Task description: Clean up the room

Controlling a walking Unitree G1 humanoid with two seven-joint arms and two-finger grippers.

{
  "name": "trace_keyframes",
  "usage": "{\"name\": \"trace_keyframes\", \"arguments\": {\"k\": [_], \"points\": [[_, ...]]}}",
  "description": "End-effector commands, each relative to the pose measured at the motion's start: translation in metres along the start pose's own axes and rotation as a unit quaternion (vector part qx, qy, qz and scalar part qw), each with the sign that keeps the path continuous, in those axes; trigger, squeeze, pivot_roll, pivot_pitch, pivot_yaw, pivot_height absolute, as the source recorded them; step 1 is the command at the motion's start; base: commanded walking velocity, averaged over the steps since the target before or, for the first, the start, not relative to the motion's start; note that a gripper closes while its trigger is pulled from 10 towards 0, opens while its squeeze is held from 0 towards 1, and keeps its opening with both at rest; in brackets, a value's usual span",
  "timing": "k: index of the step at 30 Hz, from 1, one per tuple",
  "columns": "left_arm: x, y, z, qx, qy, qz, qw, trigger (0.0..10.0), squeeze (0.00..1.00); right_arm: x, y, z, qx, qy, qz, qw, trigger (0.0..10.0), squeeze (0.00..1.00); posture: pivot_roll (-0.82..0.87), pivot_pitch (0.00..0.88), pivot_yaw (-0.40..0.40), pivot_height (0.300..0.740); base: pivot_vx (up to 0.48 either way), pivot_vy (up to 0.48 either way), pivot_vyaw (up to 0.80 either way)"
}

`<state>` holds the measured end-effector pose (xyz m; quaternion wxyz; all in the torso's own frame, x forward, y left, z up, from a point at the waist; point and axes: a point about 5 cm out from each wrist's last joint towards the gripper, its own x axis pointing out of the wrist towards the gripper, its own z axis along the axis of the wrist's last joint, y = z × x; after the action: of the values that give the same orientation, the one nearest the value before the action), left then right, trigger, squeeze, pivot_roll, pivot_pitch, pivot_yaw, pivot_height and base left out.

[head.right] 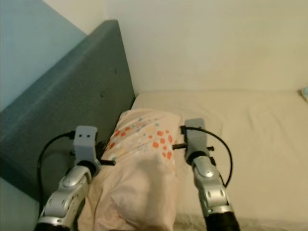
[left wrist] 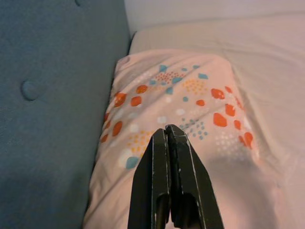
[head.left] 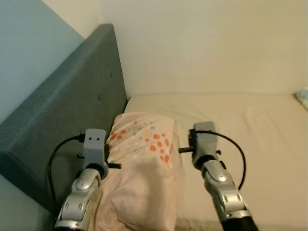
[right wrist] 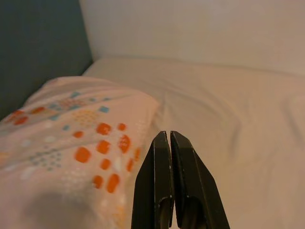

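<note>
One pillow, one bed, two grippers.
A single patterned pillow; one headboard left; possibly one more item far right, cut off.

A pink pillow with orange and blue spots lay on a cream bed sheet, pressed against a grey padded headboard on the robot's left, leaving no gap on that side. A pale wall closed off the far edge of the bed. To the right of the pillow the sheet stretched open and flat. The left gripper and right gripper, fingers pressed together, flanked the pillow, the right one over bare sheet.
</note>
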<state>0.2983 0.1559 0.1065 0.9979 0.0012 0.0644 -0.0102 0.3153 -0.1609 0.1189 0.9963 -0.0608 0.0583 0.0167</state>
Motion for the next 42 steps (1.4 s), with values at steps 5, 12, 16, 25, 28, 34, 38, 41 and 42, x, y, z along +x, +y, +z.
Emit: {"name": "trace_keyframes", "arguments": {"k": [5,12,16,25,28,34,38,41,42], "points": [[-0.002,0.005,-0.005,0.01,0.014,-0.001,1.0,10.0,0.0,-0.003,0.01,-0.009,0.008,0.019,0.014,1.0,10.0,0.0,-0.05,0.073,0.043,0.715,0.0,0.0,0.0],[0.0,0.006,-0.003,0.015,0.013,-0.004,1.0,10.0,0.0,-0.005,0.009,-0.013,0.006,0.033,0.009,0.999,10.0,0.0,-0.05,0.071,0.051,0.715,0.0,0.0,0.0],[-0.001,0.006,-0.003,0.021,0.01,-0.008,1.0,10.0,0.0,-0.006,0.005,-0.014,0.028,0.034,-0.002,0.999,10.0,0.0,-0.05,0.065,0.061,0.715,0.0,0.0,-0.4],[0.001,0.004,-0.001,0.022,0.005,-0.017,1.0,10.0,0.0,-0.007,0.006,-0.013,0.029,0.032,-0.004,0.999,10.0,0.0,-0.06,0.062,0.066,0.715,0.0,0.0,-0.8],[0.001,0.003,-0.001,0.022,0.005,-0.018,1.0,10.0,0.0,-0.006,0.008,-0.013,0.031,0.033,0.0,0.999,10.0,0.0,-0.06,0.058,0.065,0.715,0.0,0.0,-0.8],[0.0,0.005,-0.001,0.016,0.003,-0.01,1.0,10.0,0.0,-0.005,0.01,-0.011,0.031,0.033,0.009,0.999,10.0,0.0,-0.05,0.061,0.056,0.715,0.0,0.0,-0.8],[-0.001,0.005,-0.001,0.011,0.003,-0.005,1.0,10.0,0.0,-0.004,0.012,-0.009,0.025,0.03,0.023,0.999,10.0,0.0,-0.05,0.068,0.044,0.715,0.0,0.0,-0.2],[-0.005,0.008,-0.002,0.004,0.001,0.007,1.0,10.0,0.0,-0.003,0.016,-0.007,0.018,0.026,0.042,0.999,10.0,0.0,-0.04,0.073,0.035,0.715,0.0,0.0,0.0],[-0.005,0.008,-0.002,0.004,0.001,0.007,1.0,10.0,0.0,-0.003,0.016,-0.007,0.018,0.026,0.042,0.999,10.0,0.0,-0.04,0.073,0.035,0.715,0.0,0.0,0.0]]}}
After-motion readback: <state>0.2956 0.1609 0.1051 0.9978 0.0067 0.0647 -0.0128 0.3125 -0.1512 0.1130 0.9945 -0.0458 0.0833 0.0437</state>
